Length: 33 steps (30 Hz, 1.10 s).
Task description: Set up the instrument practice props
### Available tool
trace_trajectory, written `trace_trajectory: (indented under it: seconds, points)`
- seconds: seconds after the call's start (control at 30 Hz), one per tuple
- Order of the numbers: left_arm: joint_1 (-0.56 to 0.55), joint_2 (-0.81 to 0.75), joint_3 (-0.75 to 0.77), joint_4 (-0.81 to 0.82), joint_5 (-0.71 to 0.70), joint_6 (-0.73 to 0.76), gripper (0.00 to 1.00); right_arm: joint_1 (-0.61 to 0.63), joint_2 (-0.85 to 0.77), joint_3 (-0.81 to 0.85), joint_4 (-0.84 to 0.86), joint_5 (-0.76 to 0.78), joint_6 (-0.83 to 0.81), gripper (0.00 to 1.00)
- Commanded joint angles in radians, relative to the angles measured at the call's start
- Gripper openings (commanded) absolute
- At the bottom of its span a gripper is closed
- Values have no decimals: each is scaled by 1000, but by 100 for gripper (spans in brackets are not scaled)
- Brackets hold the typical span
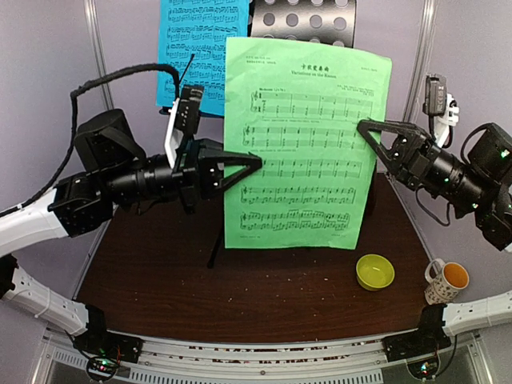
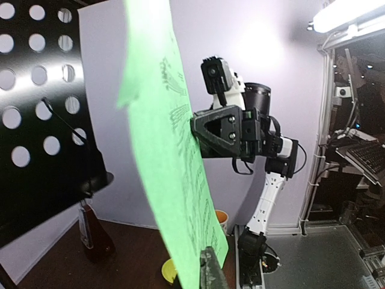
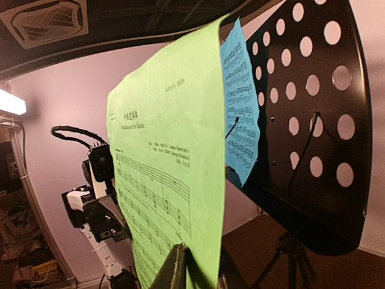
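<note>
One green sheet (image 1: 304, 144) | left fingers (image 1: 240, 166) pinch its edge | right fingers (image 1: 374, 134): cannot tell

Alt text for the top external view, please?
A green music sheet is held upright above a dark table, the left gripper shut on its left edge, the right gripper at its right edge. Behind it, a blue sheet rests on a black music stand.
</note>
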Motion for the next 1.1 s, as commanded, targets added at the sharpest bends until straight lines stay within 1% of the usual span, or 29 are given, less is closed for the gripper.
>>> trace_trajectory:
  seconds: [0.0,0.03,0.17,0.27,0.43,0.6,0.73,0.83,0.93,1.07]
  points:
    - [59,38,122,-69,-12,-14,0,-4,69,108,18,188,-58,23]
    - [73,49,155,-94,-10,-11,0,-4,89,131,21,209,-65,25]
    - [155,95,299,-217,9,-23,0,-5,160,227,6,308,-115,29]
    - [211,130,394,-295,27,-34,0,-6,206,300,-23,353,-155,29]
    - [311,174,511,-382,59,-72,0,-6,279,391,-58,404,-174,31]
    - [394,199,581,-415,97,-114,0,-6,340,467,-112,415,-168,33]
    - [462,221,643,-437,121,-143,0,-5,367,478,-123,429,-168,36]
    - [506,234,668,-438,137,-166,0,-6,380,482,-123,444,-168,41]
    - [547,239,670,-413,165,-197,0,-6,396,490,-126,451,-171,50]
    - [578,242,674,-383,187,-217,0,-5,421,508,-138,462,-172,55]
